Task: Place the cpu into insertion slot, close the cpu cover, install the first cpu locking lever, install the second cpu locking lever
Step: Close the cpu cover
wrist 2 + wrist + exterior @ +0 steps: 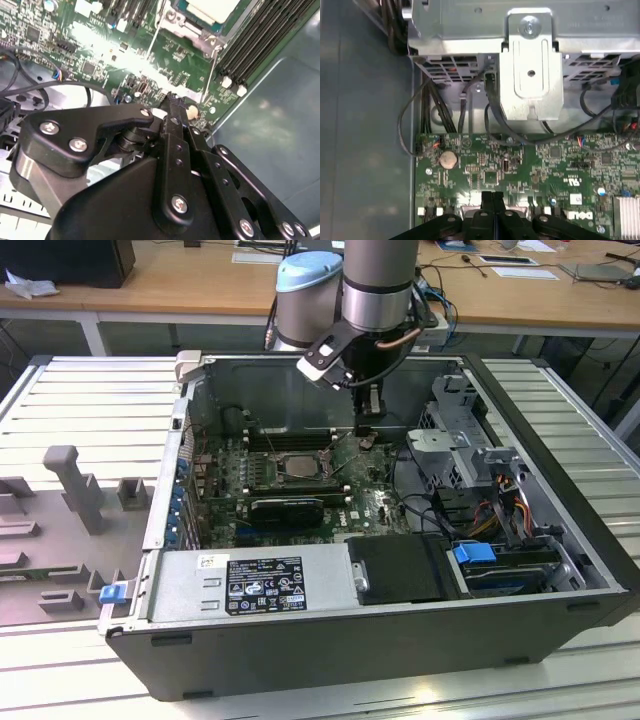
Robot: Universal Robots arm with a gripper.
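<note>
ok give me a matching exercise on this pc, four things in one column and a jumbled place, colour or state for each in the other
Things:
1 gripper
2 cpu
3 coin battery
4 drive bay clip

Matches:
A blue
B lying in the insertion slot
C fingers shut, low over the green board
D round and silvery, on the board near its edge

Pairs: 1-C, 2-B, 3-D, 4-A

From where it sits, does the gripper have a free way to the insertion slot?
Probably yes: the gripper hangs low just to the exterior view's right of the insertion slot, with only low parts of the green board between.
</note>
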